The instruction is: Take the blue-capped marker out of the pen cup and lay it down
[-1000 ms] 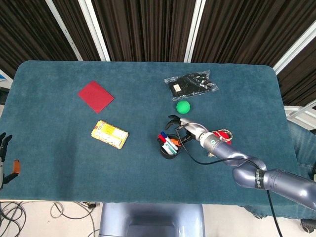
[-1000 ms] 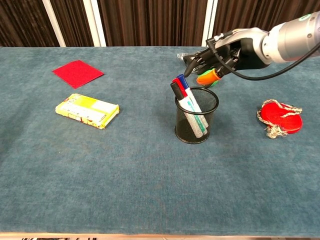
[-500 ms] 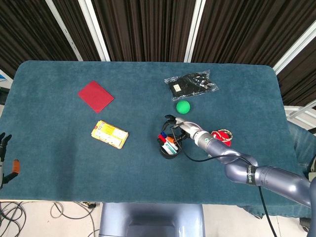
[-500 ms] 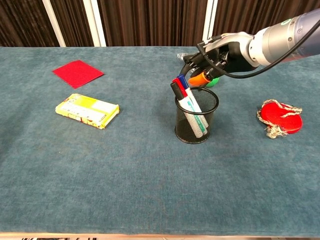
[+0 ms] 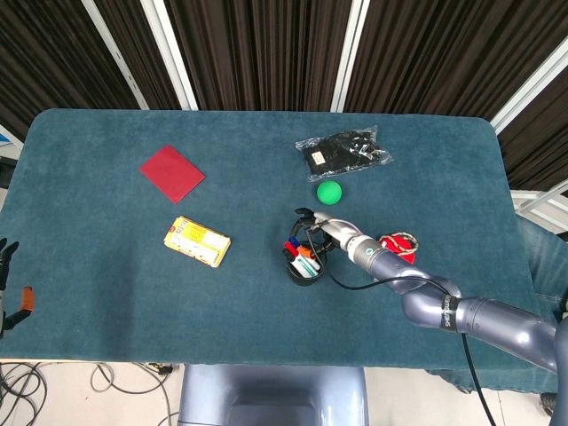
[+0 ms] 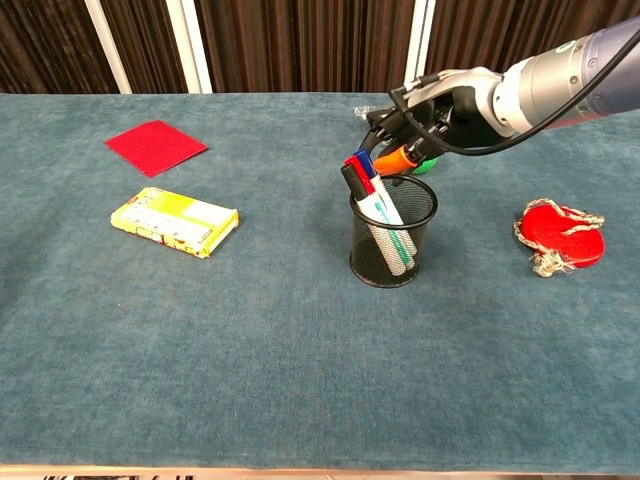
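The black mesh pen cup (image 6: pixel 393 240) (image 5: pixel 303 266) stands upright mid-table with several markers in it. The blue-capped marker (image 6: pixel 365 164) (image 5: pixel 292 244) leans toward the left rim, its cap sticking out beside a red-capped one (image 6: pixel 362 180). My right hand (image 6: pixel 438 108) (image 5: pixel 321 225) hovers just above and behind the cup's far right rim, its fingers spread and reaching left toward the caps, holding nothing. An orange part of the hand (image 6: pixel 393 159) sits just right of the blue cap. My left hand (image 5: pixel 5 262) shows only at the lower left edge of the head view, far from the cup.
A green ball (image 5: pixel 329 192) lies just behind the right hand. Right of the cup sits a red stringed object (image 6: pixel 560 232). A yellow box (image 6: pixel 175 221) and a red square (image 6: pixel 156 146) lie at the left. A black bag (image 5: pixel 344 152) rests at the back.
My right hand has moved left, from beside the cup to over its far rim, bringing its fingers close to the marker caps. The markers and cup have not moved.
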You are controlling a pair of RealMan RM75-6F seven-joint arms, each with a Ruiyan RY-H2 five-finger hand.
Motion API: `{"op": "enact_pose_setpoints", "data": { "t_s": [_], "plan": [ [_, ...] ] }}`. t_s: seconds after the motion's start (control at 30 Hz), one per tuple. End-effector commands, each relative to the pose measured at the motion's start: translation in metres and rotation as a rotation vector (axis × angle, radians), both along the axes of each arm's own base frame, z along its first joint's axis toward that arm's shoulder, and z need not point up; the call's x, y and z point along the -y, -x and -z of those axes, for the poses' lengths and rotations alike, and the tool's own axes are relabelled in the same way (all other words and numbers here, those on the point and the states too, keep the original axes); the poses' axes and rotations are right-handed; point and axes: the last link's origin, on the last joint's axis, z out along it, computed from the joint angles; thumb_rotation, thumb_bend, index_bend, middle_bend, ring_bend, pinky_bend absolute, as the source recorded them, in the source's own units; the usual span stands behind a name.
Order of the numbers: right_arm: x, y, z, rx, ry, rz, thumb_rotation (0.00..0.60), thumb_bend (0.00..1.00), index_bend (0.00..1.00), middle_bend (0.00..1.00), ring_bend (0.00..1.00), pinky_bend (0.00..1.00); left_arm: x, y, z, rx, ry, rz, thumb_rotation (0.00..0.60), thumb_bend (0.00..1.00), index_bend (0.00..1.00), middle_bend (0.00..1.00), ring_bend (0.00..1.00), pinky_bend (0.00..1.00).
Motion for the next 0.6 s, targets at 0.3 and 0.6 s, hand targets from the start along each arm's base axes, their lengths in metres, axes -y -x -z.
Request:
{"op": "enact_pose_setpoints", "data": {
  "t_s": [0.3,0.6],
  "plan": [
    [0.0015,-0.001,0.0026,-0.01,-0.009,-0.001,0.6,0.52,0.45,0.0,0.0,0.2,-0.0001,0.0008,-0.0015,0.003,-0.004,-0.004,0.6,0.51,0.07,0.0,0.0,0.0],
    [0.0021,-0.0043,0.0035,-0.007,-0.014,-0.003,0.6,0.52,0.48,0.0,0.0,0.2,-0.0002,0.0009,-0.0022,0.005,-0.007,-0.004,0.6,0.51,0.07,0.0,0.0,0.0]
  ]
}}
